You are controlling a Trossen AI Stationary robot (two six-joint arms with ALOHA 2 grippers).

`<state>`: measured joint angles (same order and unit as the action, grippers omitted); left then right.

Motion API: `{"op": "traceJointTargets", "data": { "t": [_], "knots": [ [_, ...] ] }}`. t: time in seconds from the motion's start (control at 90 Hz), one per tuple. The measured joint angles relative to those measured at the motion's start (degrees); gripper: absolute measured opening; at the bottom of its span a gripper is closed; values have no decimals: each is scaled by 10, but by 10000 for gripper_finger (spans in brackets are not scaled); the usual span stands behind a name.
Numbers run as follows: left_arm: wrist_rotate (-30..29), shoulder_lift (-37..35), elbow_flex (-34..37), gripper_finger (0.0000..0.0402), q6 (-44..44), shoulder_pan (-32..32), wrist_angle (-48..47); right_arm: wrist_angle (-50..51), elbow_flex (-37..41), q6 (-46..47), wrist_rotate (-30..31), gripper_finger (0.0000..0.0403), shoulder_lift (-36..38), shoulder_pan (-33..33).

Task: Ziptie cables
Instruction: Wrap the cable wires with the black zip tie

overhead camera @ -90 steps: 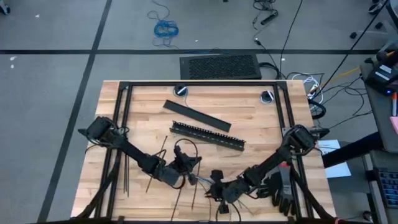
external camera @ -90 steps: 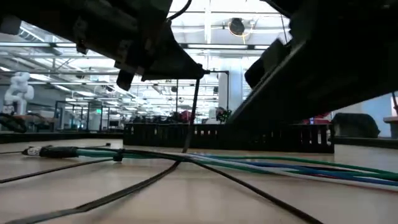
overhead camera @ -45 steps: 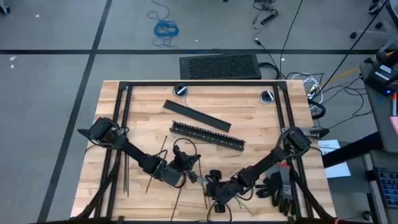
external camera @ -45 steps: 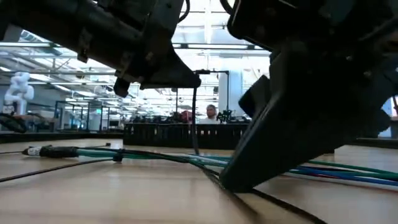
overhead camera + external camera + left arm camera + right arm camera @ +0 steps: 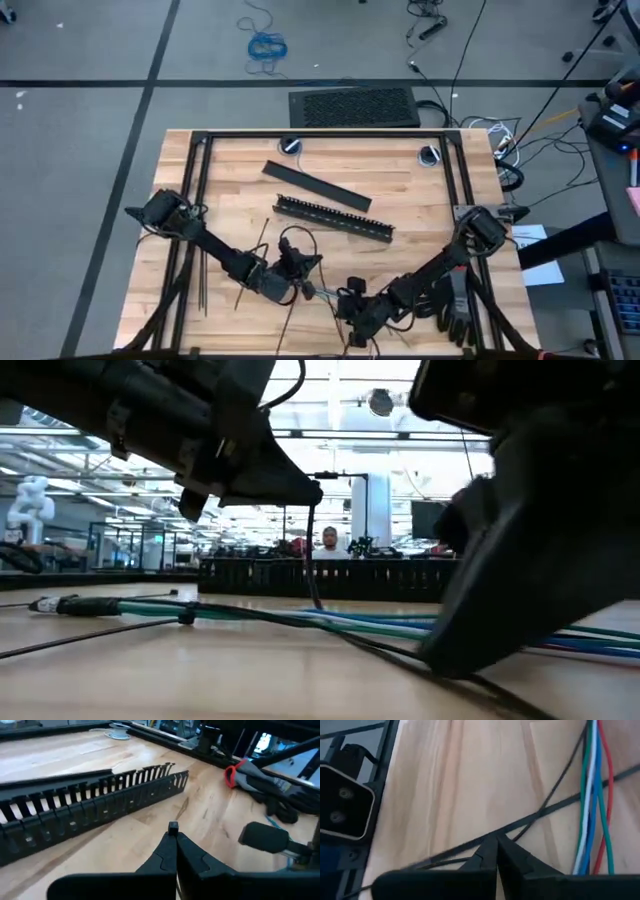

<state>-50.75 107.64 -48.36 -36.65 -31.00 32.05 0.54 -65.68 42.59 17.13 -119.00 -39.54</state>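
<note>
Wooden tabletop [image 5: 400,195], near edge: my left gripper [image 5: 173,836] has its fingers pressed together on the head of a ziptie [image 5: 313,545], which hangs from the fingertips down to the cables [image 5: 360,622]. My right gripper [image 5: 496,841], just beside the left one at the table's front, also has its fingers closed, tips low over a second ziptie [image 5: 555,807] lying on the wood; whether they pinch it I cannot tell. Blue, green, white and red wires of the cables run flat past that gripper. Behind both lies the slotted bar [image 5: 95,802].
</note>
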Motion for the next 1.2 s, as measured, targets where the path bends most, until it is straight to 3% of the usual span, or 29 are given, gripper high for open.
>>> {"op": "traceJointTargets", "data": {
  "t": [0.2,0.422,0.611,0.822,1.056,1.2],
  "knots": [
    [11,19,0,0,-36,-7,9,86,-39,48,45,0,-2,-16],
    [54,55,-18,0,-2,-11,48,207,-102,39,85,0,-6,-31],
    [85,76,-38,0,15,-11,67,343,-133,72,171,0,-8,-51],
    [85,76,-41,0,11,-11,71,343,-134,70,227,0,-2,-83],
    [82,76,-42,0,23,-11,84,314,-135,47,251,17,1,-103],
    [81,76,-42,0,-21,-11,88,281,-135,7,270,36,1,-114]
  ]
}}
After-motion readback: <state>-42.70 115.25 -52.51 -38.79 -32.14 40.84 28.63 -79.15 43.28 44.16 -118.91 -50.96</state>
